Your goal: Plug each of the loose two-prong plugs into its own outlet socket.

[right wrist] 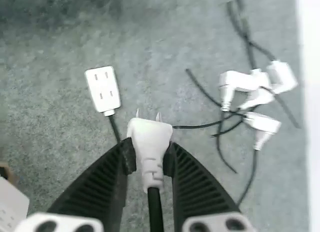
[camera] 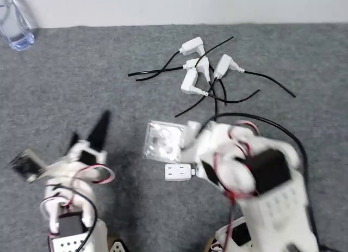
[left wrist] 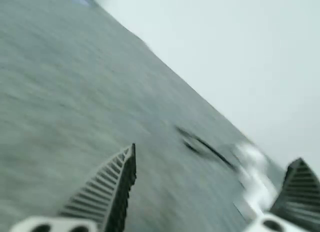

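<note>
My right gripper (right wrist: 149,159) is shut on a white two-prong plug (right wrist: 149,142), prongs pointing away from the wrist over the grey carpet. A white outlet block (right wrist: 102,90) lies a short way ahead of the plug and off to one side, apart from it. In the high view the outlet block (camera: 178,172) lies beside the right arm, and the held plug (camera: 190,133) sits just beyond it. Several loose white plugs (camera: 197,64) with black cords lie tangled farther back. My left gripper (camera: 87,135) hovers open at the near left, fingers (left wrist: 112,187) spread with nothing between them.
The right wrist camera's circuit board shows next to the outlet block in the high view. A water bottle (camera: 15,23) stands at the far left corner by the white wall. A black cable (camera: 283,133) loops around the right arm. Bare carpet (camera: 81,72) spreads across the left half.
</note>
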`<state>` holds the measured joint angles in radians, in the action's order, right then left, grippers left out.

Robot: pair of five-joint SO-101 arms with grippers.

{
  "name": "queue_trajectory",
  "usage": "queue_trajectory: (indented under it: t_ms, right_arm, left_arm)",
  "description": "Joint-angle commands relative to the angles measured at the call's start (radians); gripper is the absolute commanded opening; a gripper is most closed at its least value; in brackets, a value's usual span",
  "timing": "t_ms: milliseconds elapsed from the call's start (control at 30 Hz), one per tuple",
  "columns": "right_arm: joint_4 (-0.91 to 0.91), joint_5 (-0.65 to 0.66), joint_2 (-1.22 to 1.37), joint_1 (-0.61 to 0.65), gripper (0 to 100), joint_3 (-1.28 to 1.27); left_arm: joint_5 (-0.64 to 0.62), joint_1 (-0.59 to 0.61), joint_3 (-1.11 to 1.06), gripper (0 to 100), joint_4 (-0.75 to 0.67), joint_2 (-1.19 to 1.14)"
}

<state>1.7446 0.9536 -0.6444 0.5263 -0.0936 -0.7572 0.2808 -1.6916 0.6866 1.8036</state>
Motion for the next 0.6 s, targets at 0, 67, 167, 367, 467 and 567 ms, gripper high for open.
queue_trajectory:
  t_ms: [0, 67, 167, 367, 467, 567]
  right_arm:
    - [-0.013, 0.012, 0.143, 0.002, 0.9, 0.107]
    - [-0.008, 0.012, 0.251, 0.002, 0.9, 0.175]
    - [0.047, 0.018, 0.424, 0.002, 0.9, 0.288]
    - [0.053, 0.069, 0.659, 0.01, 0.9, 0.368]
    - [0.053, 0.103, 0.702, 0.042, 0.9, 0.368]
    - [0.051, 0.147, 0.728, 0.048, 0.9, 0.365]
  left_arm:
    - [0.186, 0.259, 0.008, 43, 0.008, 0.008]
    - [0.368, 0.336, 0.008, 43, 0.068, 0.008]
    - [0.595, 0.373, 0.008, 43, 0.175, 0.008]
    - [0.779, 0.37, 0.008, 43, 0.218, 0.009]
    - [0.804, 0.37, 0.008, 43, 0.221, 0.009]
    - [0.824, 0.37, 0.008, 43, 0.221, 0.008]
